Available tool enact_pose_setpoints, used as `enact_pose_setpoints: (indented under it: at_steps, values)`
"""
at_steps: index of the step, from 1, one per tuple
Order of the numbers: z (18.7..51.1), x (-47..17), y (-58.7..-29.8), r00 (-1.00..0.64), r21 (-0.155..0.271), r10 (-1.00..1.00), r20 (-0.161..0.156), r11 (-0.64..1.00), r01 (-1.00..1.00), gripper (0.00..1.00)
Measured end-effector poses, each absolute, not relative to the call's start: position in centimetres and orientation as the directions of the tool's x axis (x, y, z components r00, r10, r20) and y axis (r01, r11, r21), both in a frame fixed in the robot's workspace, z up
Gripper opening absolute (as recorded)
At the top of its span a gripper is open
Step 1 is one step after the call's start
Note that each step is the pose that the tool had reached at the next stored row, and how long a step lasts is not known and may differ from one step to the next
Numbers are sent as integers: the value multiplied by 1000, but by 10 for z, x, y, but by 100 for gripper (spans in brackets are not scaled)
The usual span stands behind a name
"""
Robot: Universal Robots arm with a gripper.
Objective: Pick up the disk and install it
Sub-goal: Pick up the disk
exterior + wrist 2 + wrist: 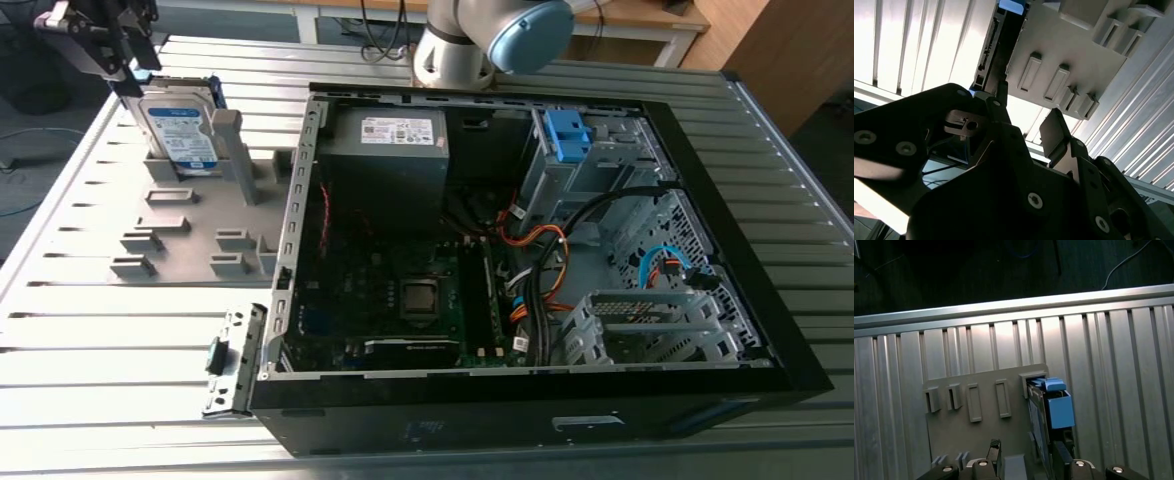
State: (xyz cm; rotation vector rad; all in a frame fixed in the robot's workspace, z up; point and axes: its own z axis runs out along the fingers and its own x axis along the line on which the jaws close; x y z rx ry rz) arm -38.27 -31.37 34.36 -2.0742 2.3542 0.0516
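Observation:
The disk (180, 125), a silver drive with a white-and-blue label in a blue caddy, stands upright on edge in a slot of the grey fixture plate (94, 225) at the exterior view's left. In the first wrist view the disk (1051, 407) shows edge-on with its blue caddy end. My gripper (130, 82) hovers just above the disk's top corner nearest the exterior view's left. In the second wrist view my gripper (1014, 127) is open, its fingers apart and nothing between them, and the disk's dark edge (996, 55) lies ahead. The two fingertips (995, 452) show near the disk's edge.
An open computer case (747, 300) lies on the ribbed metal table (120, 340), holding a grey power-supply box (387, 150), a motherboard and cables. A blue bracket (567, 135) sits in its drive bay. The arm's base (461, 45) stands behind the case.

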Motion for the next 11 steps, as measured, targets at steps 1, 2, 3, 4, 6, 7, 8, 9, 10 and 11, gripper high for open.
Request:
enact_pose_setpoints:
  at_steps: [1,2,3,4,6,7,8,9,10,11]
  values:
    - [344,-383,-313,-126,22,-992,-25,126,-992,53]
    - [343,-383,-313,-126,22,-992,-24,126,-992,53]
    - [343,-383,-313,-126,22,-992,-24,126,-992,53]
    - [343,-383,-312,-126,22,-992,-24,126,-992,53]
    - [343,-383,-311,-126,22,-992,-24,126,-992,53]
    - [343,-383,-311,-126,22,-992,-25,126,-992,53]
    - [343,-383,-310,-126,22,-992,-25,126,-992,53]
    - [343,-383,-309,-126,22,-992,-25,126,-992,53]
    - [343,-383,-308,-126,22,-992,-24,126,-992,53]
    - [343,-383,-307,-126,22,-992,-25,126,-992,53]
